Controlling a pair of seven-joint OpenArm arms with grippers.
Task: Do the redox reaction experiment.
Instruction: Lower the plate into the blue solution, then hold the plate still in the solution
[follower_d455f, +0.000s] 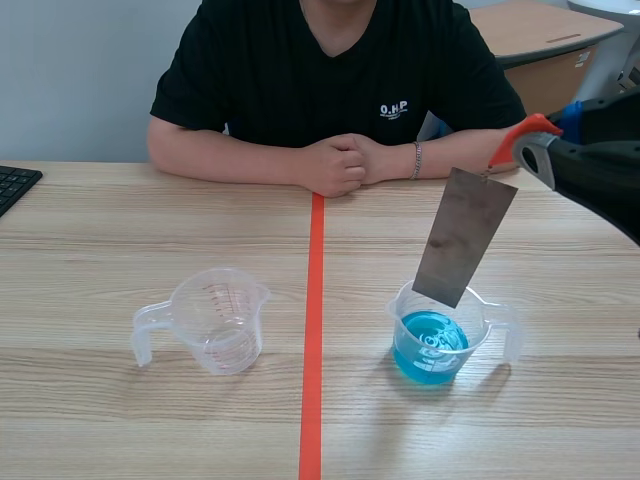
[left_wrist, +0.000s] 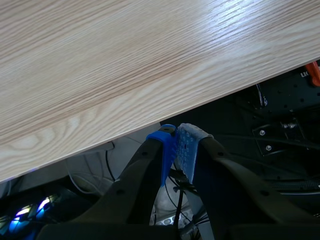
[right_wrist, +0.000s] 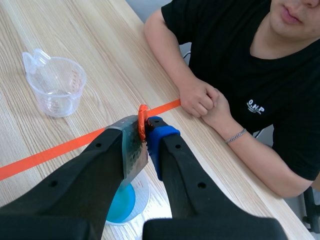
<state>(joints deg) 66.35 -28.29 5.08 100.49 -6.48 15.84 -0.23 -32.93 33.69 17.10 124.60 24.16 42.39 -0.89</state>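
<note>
Nearest the robot, the left gripper (left_wrist: 177, 134) hung just off the near edge of the light wooden table (left_wrist: 125, 60). Its fingers were pressed together w/ nothing btwn them. Cables and dark hardware showed underneath.

On the tabletop, an orange-red tape line (follower_d455f: 313, 340) ran down the middle, away from the robot. Left of the line stood an empty clear plastic measuring cup (follower_d455f: 215, 320), upright, handle pointing left. Right of the line, well apart from the first, stood a second clear plastic measuring cup (follower_d455f: 478, 325), upright, handle pointing right, w/ a shallow pool of blue liquid (follower_d455f: 428, 348) inside.

A thin grey rectangular metal plate (follower_d455f: 465, 235) hung tilted over the second cup. Its lower edge was at the cup's mouth, above the liquid; whether it sat inside the rim couldn't be told. The right gripper (follower_d455f: 522, 150) came in from the right, raised above the table, and had hold of an orange-red clip at the plate's upper end. In the right wrist view its fingers stood close together w/ the clip pinched btwn them. The small orange-red clip (right_wrist: 143, 119) sat at the plate's top edge.

Farthest off, a person in a black T-shirt (follower_d455f: 340, 70) sat across the table. The person's clasped hands (follower_d455f: 340, 165) rested on the wood at the far end of the tape line, w/ a bracelet (follower_d455f: 417, 158) on one wrist. The corner of a black keyboard (follower_d455f: 15, 185) lay at the table's far left.
</note>
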